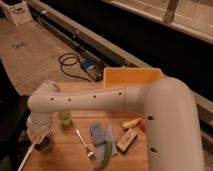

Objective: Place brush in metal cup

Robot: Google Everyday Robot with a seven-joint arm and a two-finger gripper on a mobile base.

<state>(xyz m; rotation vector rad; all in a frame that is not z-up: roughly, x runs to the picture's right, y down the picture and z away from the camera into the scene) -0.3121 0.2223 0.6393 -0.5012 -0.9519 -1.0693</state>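
My gripper (41,136) is at the table's left end, under the white wrist, and is mostly hidden by it. The brush (27,156) shows only as a white handle slanting down to the lower left from under the wrist; its head is hidden. The metal cup (45,145), small and dark, stands just below the wrist, right beside the handle's upper end. I cannot tell whether the brush head is inside the cup.
A light green cup (64,118) stands just right of the wrist. A small metal fork (85,143), a blue cloth (100,134), a green item (105,153) and a tan block (127,140) lie mid-table. An orange bin (131,77) is at the back. My arm spans the table.
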